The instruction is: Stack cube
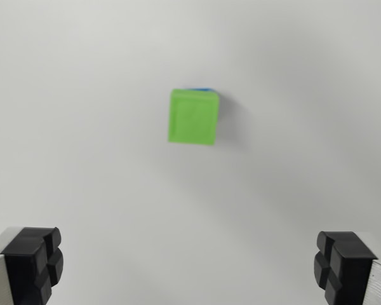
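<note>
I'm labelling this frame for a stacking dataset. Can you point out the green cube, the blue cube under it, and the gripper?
green cube (192,117), wrist view, middle of its top face.
blue cube (203,88), wrist view, thin edge showing past the green cube's far side.
gripper (192,267), wrist view, midway between the wide-apart fingertips.

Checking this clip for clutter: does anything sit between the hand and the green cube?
Nothing visible does. The green cube sits on a bare white surface, with a sliver of blue showing at its top edge. The hand is open, its fingers at the lower corners, and only bare surface lies between.
</note>
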